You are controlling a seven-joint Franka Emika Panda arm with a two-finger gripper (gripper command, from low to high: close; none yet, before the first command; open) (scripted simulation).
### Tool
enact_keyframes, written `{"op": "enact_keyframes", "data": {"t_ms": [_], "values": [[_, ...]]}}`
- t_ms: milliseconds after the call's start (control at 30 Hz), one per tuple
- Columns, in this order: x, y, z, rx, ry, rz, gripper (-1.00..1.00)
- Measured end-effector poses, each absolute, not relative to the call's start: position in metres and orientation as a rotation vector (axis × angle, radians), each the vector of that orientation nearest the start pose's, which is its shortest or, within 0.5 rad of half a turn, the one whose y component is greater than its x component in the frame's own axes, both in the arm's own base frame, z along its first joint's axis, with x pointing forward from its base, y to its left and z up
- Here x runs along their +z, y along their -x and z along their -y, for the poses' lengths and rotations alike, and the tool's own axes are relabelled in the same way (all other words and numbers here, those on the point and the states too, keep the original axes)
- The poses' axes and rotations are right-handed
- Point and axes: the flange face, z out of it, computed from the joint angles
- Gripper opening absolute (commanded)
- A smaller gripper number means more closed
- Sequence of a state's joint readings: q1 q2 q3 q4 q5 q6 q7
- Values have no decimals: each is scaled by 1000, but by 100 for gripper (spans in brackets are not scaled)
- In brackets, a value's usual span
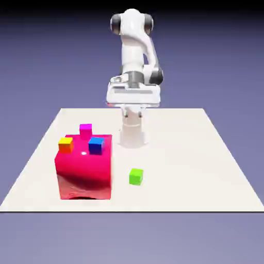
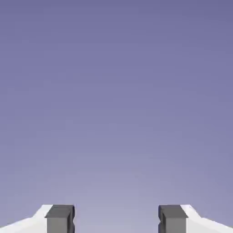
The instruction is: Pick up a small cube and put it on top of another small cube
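A small green cube (image 1: 136, 176) lies alone on the white table (image 1: 206, 170), toward the front. A big glossy red block (image 1: 85, 170) stands to its left in the exterior view. On the block's top sit a small orange cube (image 1: 65, 145) at the left edge and a small blue cube (image 1: 96, 145) toward the right. A small magenta cube (image 1: 85, 130) shows at the block's far edge; whether it rests on the block or behind it, I cannot tell. My gripper (image 1: 134, 98) (image 2: 116, 220) hangs high near the robot's base, open and empty, far from all cubes.
The hand view holds only the blue-violet backdrop above the two grey fingertips (image 2: 60, 219). The robot's white base column (image 1: 132, 131) stands on the table behind the green cube. The red block is much taller than the small cubes.
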State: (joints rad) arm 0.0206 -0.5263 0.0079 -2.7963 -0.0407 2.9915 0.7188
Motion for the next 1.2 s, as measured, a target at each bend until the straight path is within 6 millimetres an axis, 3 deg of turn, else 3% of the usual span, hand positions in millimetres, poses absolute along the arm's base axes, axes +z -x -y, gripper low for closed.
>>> {"op": "enact_keyframes", "data": {"t_ms": [167,333,500,633,700,833,867,933,1067,1100,1200], "values": [[368,-412,-50,-652,2999,-524,0],[295,-410,-76,-266,3302,-83,0],[226,-397,-91,171,3472,426,0],[177,-380,-100,537,3492,881,0],[174,-379,-100,556,3491,904,0],[122,-374,-77,555,3493,903,0],[113,-372,-73,556,3491,904,-100],[113,-372,-73,558,3490,903,-100],[165,-379,-96,558,3491,901,-100],[179,-382,-95,564,3500,885,-100],[226,-400,-65,584,3569,863,-100]]}}
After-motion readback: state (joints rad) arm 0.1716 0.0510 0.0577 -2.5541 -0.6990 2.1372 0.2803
